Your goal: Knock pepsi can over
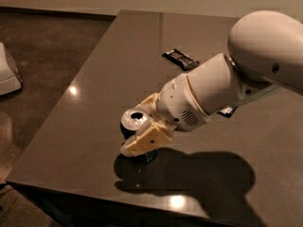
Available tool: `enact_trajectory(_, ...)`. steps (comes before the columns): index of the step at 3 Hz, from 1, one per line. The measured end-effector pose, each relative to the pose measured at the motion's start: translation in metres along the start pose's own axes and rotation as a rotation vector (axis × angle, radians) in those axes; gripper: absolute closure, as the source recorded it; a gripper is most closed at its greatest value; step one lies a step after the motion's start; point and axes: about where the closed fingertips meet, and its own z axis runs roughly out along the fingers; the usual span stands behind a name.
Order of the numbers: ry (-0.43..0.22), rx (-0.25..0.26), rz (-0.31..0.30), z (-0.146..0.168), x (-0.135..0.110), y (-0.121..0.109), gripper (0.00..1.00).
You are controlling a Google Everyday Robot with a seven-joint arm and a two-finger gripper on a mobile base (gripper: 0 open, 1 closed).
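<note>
Two fingers of your pincer are closing on the pepsi can, close to the edge of the bench.

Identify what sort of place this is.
Likely an office or lab break area: dark glossy table, bare polished floor, wrapped snack bar. Pincer straddles the pepsi can near the table's front edge.

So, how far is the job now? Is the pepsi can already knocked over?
Not yet. Done: the gripper is at the pepsi can, with its fingers half closed. In hand: the closing of the fingers, though I cannot tell whether a finger touches the can. Left: the can stands on the table with its silver top up, so it must yet be tipped onto its side.
</note>
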Motion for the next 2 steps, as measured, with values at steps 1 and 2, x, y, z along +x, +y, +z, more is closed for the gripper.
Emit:
enact_trajectory(1, 0.023, 0.002, 0.014, -0.013, -0.010, -0.012, 0.71)
enact_trajectory(2, 0.117, 0.015, 0.020, -0.029, -0.021, -0.035, 0.95)
